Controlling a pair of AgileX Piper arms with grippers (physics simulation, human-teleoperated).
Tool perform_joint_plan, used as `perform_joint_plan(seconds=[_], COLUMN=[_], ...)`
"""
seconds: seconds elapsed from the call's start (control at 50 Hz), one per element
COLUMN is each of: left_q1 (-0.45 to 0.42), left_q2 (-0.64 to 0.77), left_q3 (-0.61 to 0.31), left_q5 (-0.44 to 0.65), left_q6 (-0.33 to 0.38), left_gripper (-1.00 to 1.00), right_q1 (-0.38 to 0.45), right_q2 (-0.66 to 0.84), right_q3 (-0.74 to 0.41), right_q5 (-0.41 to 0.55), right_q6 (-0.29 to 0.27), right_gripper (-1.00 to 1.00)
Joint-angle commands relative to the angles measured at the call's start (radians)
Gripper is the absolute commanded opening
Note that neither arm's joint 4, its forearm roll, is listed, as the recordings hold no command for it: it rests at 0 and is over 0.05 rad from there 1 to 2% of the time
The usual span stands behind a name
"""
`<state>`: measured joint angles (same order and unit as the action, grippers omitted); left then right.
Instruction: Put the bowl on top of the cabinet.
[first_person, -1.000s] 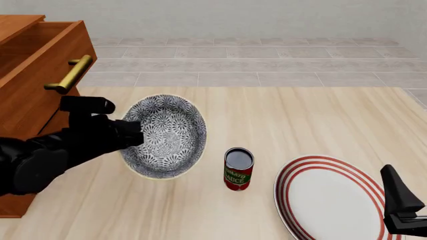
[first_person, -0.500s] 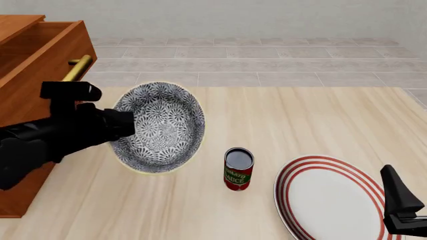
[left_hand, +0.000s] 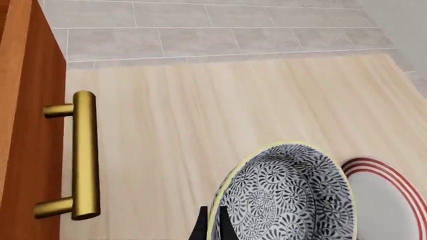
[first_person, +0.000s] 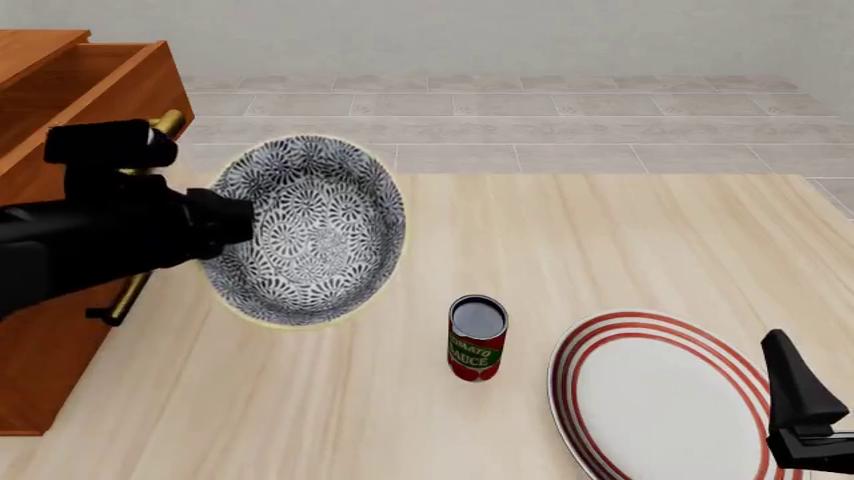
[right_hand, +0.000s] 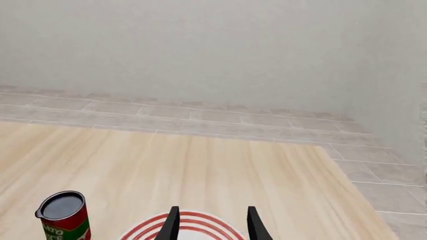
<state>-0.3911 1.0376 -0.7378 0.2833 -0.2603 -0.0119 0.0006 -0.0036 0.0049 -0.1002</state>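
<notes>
The bowl (first_person: 314, 232), grey-blue floral with a yellow-green rim, hangs tilted above the table, its inside facing the camera. My left gripper (first_person: 238, 228) is shut on its left rim, right beside the cabinet (first_person: 60, 110) front. In the left wrist view the black fingers (left_hand: 201, 228) pinch the bowl (left_hand: 287, 192) rim, with the cabinet (left_hand: 27, 130) wall close alongside. The cabinet's top is above the bowl, mostly out of frame. My right gripper (right_hand: 212, 225) is open and empty over the plate, low at the front right (first_person: 801, 400).
A red sauce can (first_person: 477, 337) stands mid-table, also seen as the can (right_hand: 63, 215). A white plate with red rings (first_person: 661, 395) lies at the front right. Brass bar handles (first_person: 160, 128) (left_hand: 83, 155) stick out from the cabinet near the bowl.
My left gripper has carried the bowl upward and leftward, closer to the cabinet front. The right arm, can and plate have not moved.
</notes>
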Motion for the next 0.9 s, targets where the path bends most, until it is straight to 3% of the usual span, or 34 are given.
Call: perform_joint_plan(seconds=[0.02, 0.06, 0.08, 0.2, 0.22, 0.24, 0.58, 0.86, 0.88, 0.9], left_q1=[0.004, 0.009, -0.009, 0.008, -0.004, 0.016, 0.029, 0.087, 0.078, 0.091], left_q2=[-0.012, -0.019, -0.018, -0.021, -0.019, -0.018, 0.000, 0.024, 0.030, 0.032], left_q3=[-0.066, -0.082, -0.082, -0.122, -0.124, -0.135, -0.207, -0.277, -0.275, -0.288], left_q5=[0.091, 0.108, 0.112, 0.154, 0.164, 0.170, 0.254, 0.298, 0.301, 0.307], left_q6=[0.000, 0.009, -0.030, 0.005, -0.027, -0.001, -0.062, -0.077, -0.116, -0.096], left_gripper=[-1.00, -1.00, -1.00, -1.00, -1.00, -1.00, -1.00, -1.00, -1.00, -1.00], right_q1=[-0.001, -0.001, 0.000, -0.002, -0.002, -0.003, -0.003, -0.003, -0.003, -0.003], right_q2=[0.000, 0.000, 0.000, 0.000, 0.000, 0.000, 0.000, 0.000, 0.000, 0.000], right_q3=[0.000, 0.000, 0.000, -0.001, -0.001, 0.000, 0.000, 0.000, 0.000, 0.000], right_q5=[0.000, 0.000, 0.000, 0.001, 0.001, 0.000, -0.001, -0.002, -0.002, -0.002], right_q6=[-0.001, -0.002, -0.003, -0.004, -0.005, -0.004, -0.007, -0.008, -0.008, -0.007], right_gripper=[1.00, 1.00, 1.00, 1.00, 1.00, 1.00, 1.00, 1.00, 1.00, 1.00])
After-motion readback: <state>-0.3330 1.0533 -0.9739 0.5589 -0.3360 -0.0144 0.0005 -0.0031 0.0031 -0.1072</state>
